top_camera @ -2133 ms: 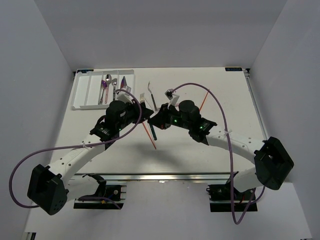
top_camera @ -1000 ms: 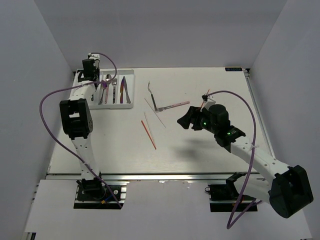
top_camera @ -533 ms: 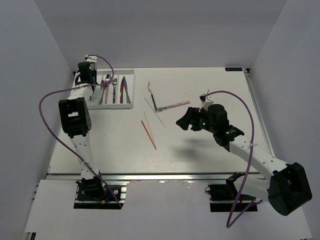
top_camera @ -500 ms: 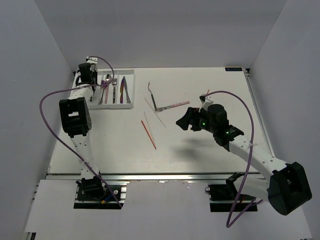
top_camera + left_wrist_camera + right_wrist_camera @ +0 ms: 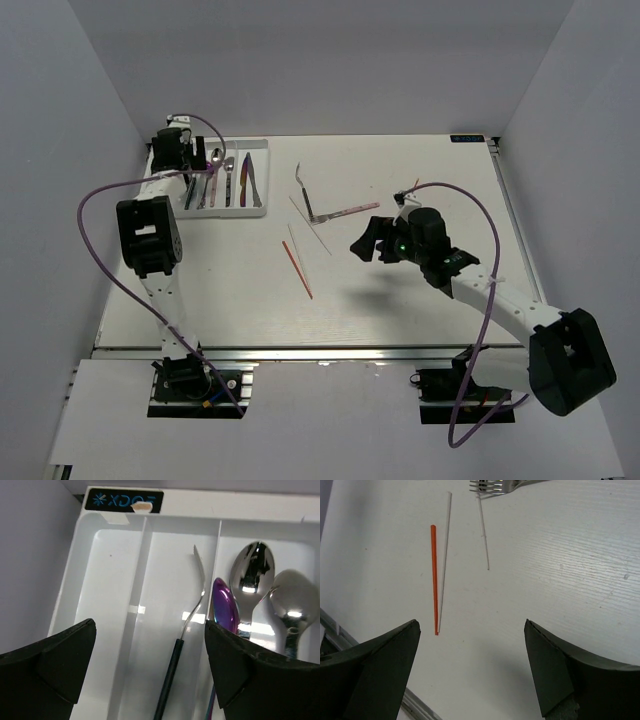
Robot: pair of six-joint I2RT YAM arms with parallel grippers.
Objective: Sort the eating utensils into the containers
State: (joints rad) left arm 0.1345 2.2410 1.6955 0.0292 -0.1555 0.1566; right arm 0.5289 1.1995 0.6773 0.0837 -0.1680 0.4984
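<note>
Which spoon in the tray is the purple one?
The leftmost spoon in the left wrist view, next to the black-handled fork; the other two spoons are plain shiny silver.

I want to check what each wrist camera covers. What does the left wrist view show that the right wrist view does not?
Only the left wrist view: the white cutlery tray, a black-handled utensil in one slot, and an iridescent purple spoon with two silver spoons in the next. Only the right wrist view: a red chopstick beside a pale chopstick, a second pale one, and fork tines. Both: black fingers spread, nothing between them, on the left end effector and the right end effector.
</note>
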